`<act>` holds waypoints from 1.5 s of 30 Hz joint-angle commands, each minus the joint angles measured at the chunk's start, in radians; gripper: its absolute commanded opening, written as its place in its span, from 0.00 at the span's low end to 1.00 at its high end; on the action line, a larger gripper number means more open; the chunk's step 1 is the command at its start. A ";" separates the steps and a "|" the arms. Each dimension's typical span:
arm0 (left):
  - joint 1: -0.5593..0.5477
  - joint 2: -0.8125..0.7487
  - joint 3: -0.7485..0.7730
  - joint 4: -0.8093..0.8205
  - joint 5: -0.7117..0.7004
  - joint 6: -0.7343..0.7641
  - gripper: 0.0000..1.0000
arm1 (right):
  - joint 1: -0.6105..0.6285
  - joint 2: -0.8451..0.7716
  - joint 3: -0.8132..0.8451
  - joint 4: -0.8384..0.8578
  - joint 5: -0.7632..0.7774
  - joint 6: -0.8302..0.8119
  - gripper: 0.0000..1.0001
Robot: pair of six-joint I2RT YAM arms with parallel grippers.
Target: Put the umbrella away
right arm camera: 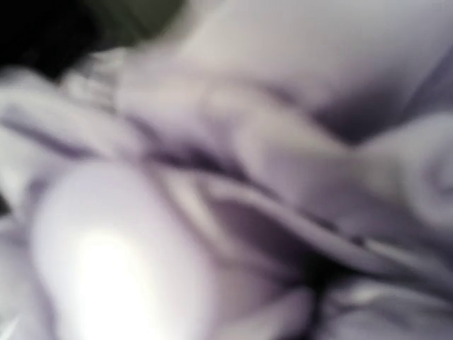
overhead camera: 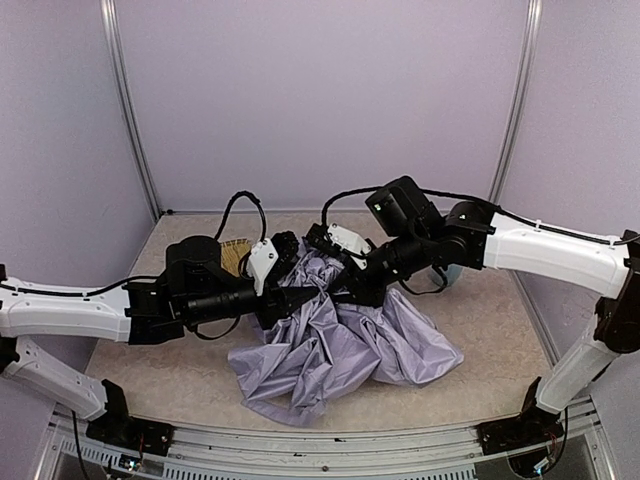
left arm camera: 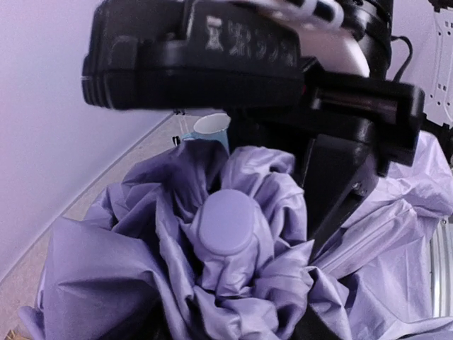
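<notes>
Fabric lies nearest me: the umbrella (overhead camera: 340,350) is a loose heap of pale lavender cloth in the middle of the bench (overhead camera: 170,385), spilling toward the near edge, with nothing rolled or strapped. The left arm (overhead camera: 70,310) reaches in from the left and the right arm (overhead camera: 550,250) from the right, and they meet at the far side of the heap, almost nose to nose. In the left wrist view the lavender handle knob (left arm camera: 226,227) faces the lens, wrapped in folds. The black head of the right arm hangs just above and to the right of it, one finger (left arm camera: 333,191) running down into the cloth. The left jaws are apart, but I cannot tell whether they hold anything. The right jaws are no clearer, since that wrist view is only a lavender blur pressed close to the cloth. Farther back a pale blue cup (left arm camera: 211,127) stands behind the heap, and a small yellowish thing (overhead camera: 236,255) lies far left. My guess is they are at the gathering step, early on. The next move calls for one side to pin the knob end firmly, on the solid part rather than slippery cloth, while the other draws the folds in round the shaft.
</notes>
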 commanded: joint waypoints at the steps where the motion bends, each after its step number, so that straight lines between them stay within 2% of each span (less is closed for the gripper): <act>1: 0.036 0.022 -0.046 0.135 0.105 -0.075 0.30 | 0.013 -0.039 0.013 0.045 -0.021 -0.011 0.32; 2: 0.047 0.025 -0.064 0.161 0.115 -0.097 0.22 | 0.013 -0.049 0.002 0.052 -0.010 -0.016 0.39; 4: 0.074 0.027 -0.099 0.203 0.133 -0.145 0.10 | 0.012 -0.071 -0.020 0.067 0.015 -0.026 0.62; 5: 0.088 0.029 -0.117 0.225 0.148 -0.165 0.08 | 0.010 -0.083 -0.030 0.075 0.024 -0.030 0.71; 6: 0.103 0.031 -0.134 0.251 0.164 -0.184 0.06 | 0.010 -0.095 -0.038 0.080 0.033 -0.032 0.89; 7: 0.118 0.034 -0.151 0.271 0.179 -0.203 0.05 | 0.009 -0.115 -0.046 0.087 0.043 -0.035 0.99; 14: 0.197 0.044 -0.256 0.421 0.231 -0.320 0.00 | -0.006 -0.304 -0.167 0.151 0.047 -0.061 1.00; 18: 0.231 0.048 -0.290 0.471 0.255 -0.350 0.00 | -0.038 -0.416 -0.347 0.195 0.033 -0.058 1.00; 23: 0.256 0.050 -0.318 0.510 0.287 -0.370 0.00 | -0.135 -0.487 -0.568 0.273 -0.080 -0.025 1.00; 25: 0.260 0.051 -0.322 0.510 0.291 -0.370 0.00 | -0.145 -0.486 -0.623 0.306 -0.080 -0.007 0.95; 26: 0.261 0.053 -0.324 0.511 0.291 -0.370 0.00 | -0.148 -0.477 -0.640 0.314 -0.081 -0.001 0.89; 32: 0.263 0.093 -0.308 0.523 0.332 -0.381 0.00 | -0.148 -0.441 -0.598 0.356 -0.171 0.025 0.13; 33: 0.262 0.105 -0.302 0.533 0.339 -0.391 0.00 | -0.147 -0.438 -0.578 0.366 -0.187 0.031 0.03; 34: 0.261 0.120 -0.297 0.550 0.349 -0.402 0.00 | -0.149 -0.434 -0.559 0.372 -0.207 0.039 0.00; 38: 0.229 0.189 -0.260 0.660 0.392 -0.459 0.00 | -0.132 -0.420 -0.435 0.343 -0.263 0.045 0.00; 42: 0.148 0.304 -0.162 0.740 0.441 -0.496 0.00 | -0.082 -0.430 -0.312 0.296 -0.271 0.028 0.00; 45: 0.111 0.417 -0.086 0.786 0.508 -0.541 0.08 | -0.069 -0.429 -0.273 0.317 -0.271 0.044 0.00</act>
